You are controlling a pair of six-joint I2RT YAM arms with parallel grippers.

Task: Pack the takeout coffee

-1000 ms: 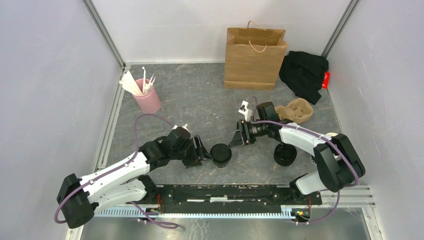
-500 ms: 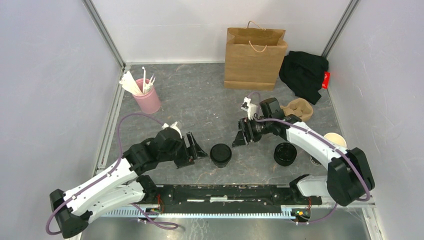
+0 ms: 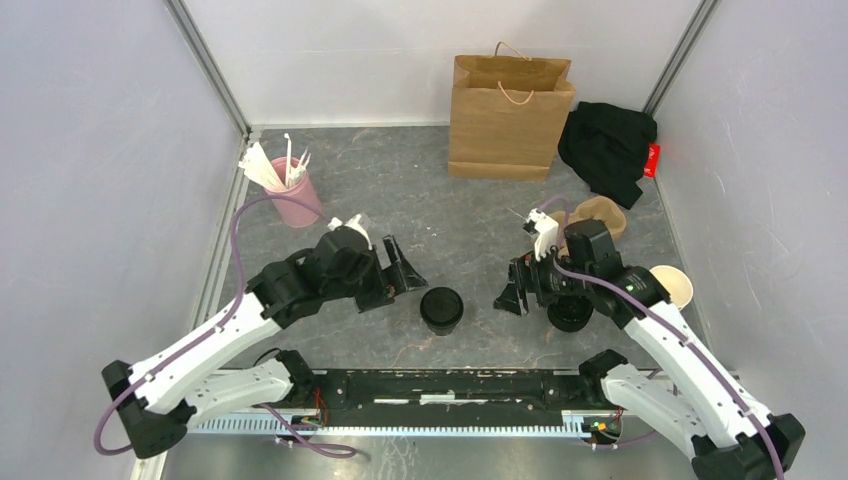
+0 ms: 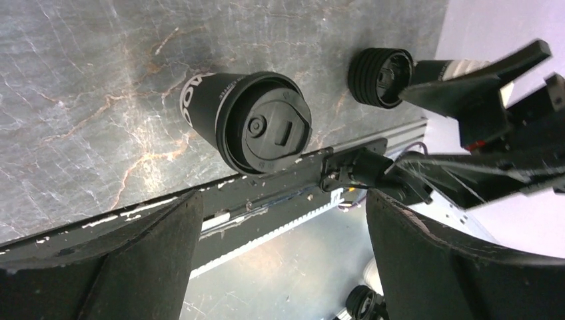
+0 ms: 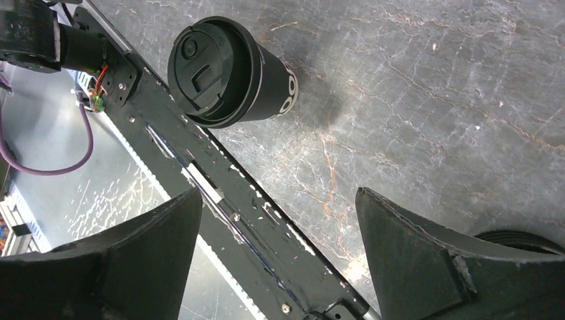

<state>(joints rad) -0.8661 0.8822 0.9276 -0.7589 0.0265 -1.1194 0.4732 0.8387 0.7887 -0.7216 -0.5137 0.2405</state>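
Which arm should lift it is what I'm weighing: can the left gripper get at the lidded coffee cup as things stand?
Probably yes. The left gripper is open, close beside the upright coffee cup, with only bare table between them; the right gripper stands apart on the cup's other side.

Looks like a robotics lab test cell rather than a café; boxed in on three sides by plain pale wall panels point(image 3: 90, 200) set in aluminium posts point(image 3: 205, 65); floored with a grey marble-patterned tabletop point(image 3: 420, 200); fitted along the near edge with a scuffed black mounting rail point(image 3: 450, 385) carrying a left arm point(image 3: 210, 345) and a right arm point(image 3: 680, 340), both white and black, trailing purple cables point(image 3: 233, 240); dressed with coffee-shop props: brown paper bag point(image 3: 508, 118), pink cup of stirrers point(image 3: 293, 200), cardboard cup carrier point(image 3: 600, 212), stack of black lids point(image 3: 572, 318), cream-rimmed cups point(image 3: 672, 285), lidded takeout coffee point(image 3: 441, 309).
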